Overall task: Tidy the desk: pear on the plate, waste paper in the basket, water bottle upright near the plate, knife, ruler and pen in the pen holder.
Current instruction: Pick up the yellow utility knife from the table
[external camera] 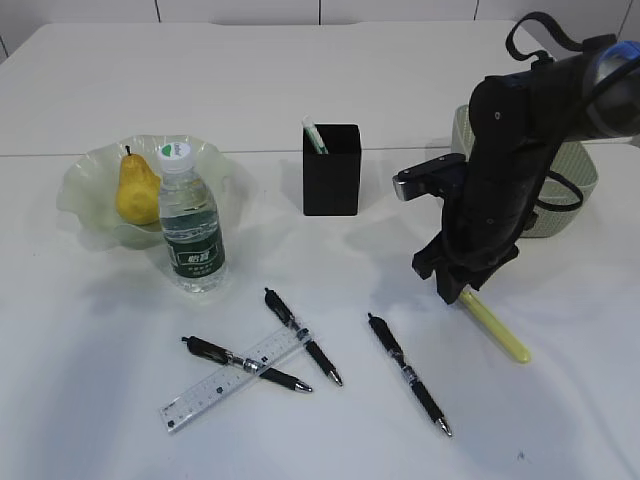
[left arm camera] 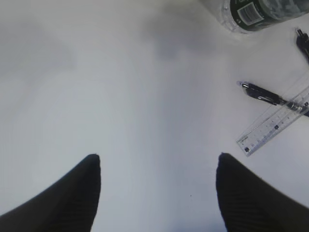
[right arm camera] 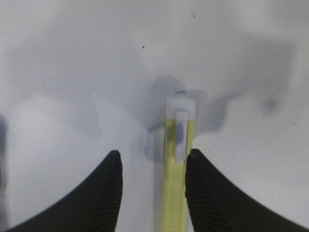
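Your right pincer (right arm camera: pixel 153 166) partly open astride the yellow knife (right arm camera: pixel 176 183) near the desk's (external camera: pixel 300 80) right edge, grip uncertain, left pincer (left arm camera: pixel 158 166) wide open and empty, water bottle (external camera: pixel 190 225) upright beside the plate (external camera: pixel 85 190), dark green label unreadable, ruler (left arm camera: pixel 275 123) with fine black graduations toward the front edge.

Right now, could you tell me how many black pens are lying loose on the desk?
3. One black pen crosses the ruler, a second pen lies over the ruler's far end, and a third pen lies alone to the right. The pen holder may hide others.
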